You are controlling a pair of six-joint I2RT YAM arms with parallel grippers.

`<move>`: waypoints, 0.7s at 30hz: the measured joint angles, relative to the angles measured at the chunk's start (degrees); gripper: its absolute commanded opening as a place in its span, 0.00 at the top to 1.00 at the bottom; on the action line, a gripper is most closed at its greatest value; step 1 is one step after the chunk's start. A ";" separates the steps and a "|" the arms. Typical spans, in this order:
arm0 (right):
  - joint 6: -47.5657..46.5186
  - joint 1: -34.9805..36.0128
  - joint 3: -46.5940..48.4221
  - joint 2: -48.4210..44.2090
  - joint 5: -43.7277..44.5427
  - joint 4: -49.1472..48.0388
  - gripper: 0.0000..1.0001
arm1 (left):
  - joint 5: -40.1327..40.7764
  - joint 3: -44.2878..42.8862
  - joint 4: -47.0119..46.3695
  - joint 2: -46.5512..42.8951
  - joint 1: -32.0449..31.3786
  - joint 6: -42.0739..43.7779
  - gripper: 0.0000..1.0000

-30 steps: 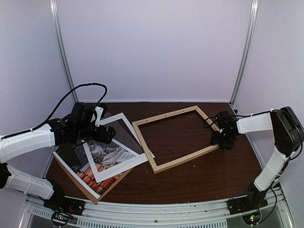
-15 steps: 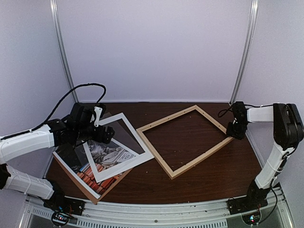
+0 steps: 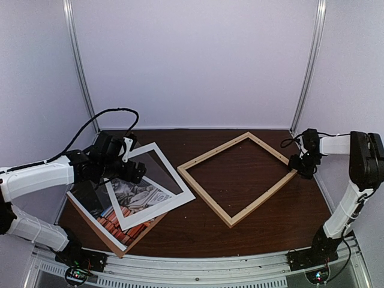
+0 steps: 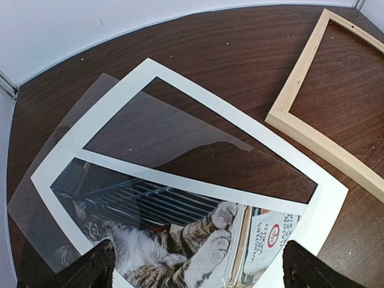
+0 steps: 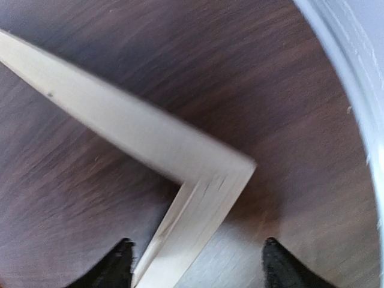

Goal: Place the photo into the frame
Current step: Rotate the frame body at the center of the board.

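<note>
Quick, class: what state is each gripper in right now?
Left gripper: open, holding nothing, over the photo.
Right gripper: open, straddling a corner of the frame.

Pale natural-wood frame — photo of grey tabby, red-orange books — white mat, dark brown table.

Photo: bottom cut off by the left wrist view's edge, upper part under mat. Frame, corner at desk's right edge: blurred in right wrist view, rails run off-picture.

photo left on table | mat border atop photo | frame right of both, not touching
</note>
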State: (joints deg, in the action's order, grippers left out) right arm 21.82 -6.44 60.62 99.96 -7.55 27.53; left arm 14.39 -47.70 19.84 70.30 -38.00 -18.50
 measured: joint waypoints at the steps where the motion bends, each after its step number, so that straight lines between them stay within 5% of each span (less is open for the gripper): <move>1: 0.96 0.72 -1.31 -1.29 -0.52 -0.22 0.18 | -0.02 -0.22 0.04 0.44 0.00 0.00 0.02; 15: 12.20 15.93 -10.14 -5.99 3.23 -5.84 0.19 | -0.94 -1.40 0.09 2.62 0.00 -0.04 0.02; 21: 13.57 17.09 -10.80 -5.86 5.68 -6.16 0.34 | -1.18 -1.40 0.02 2.16 0.00 -0.07 0.02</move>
State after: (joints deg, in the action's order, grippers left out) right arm 35.40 10.66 49.82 94.11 -1.87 21.37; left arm 13.21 -49.10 19.86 72.47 -38.00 -18.57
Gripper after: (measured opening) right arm 0.750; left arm 0.977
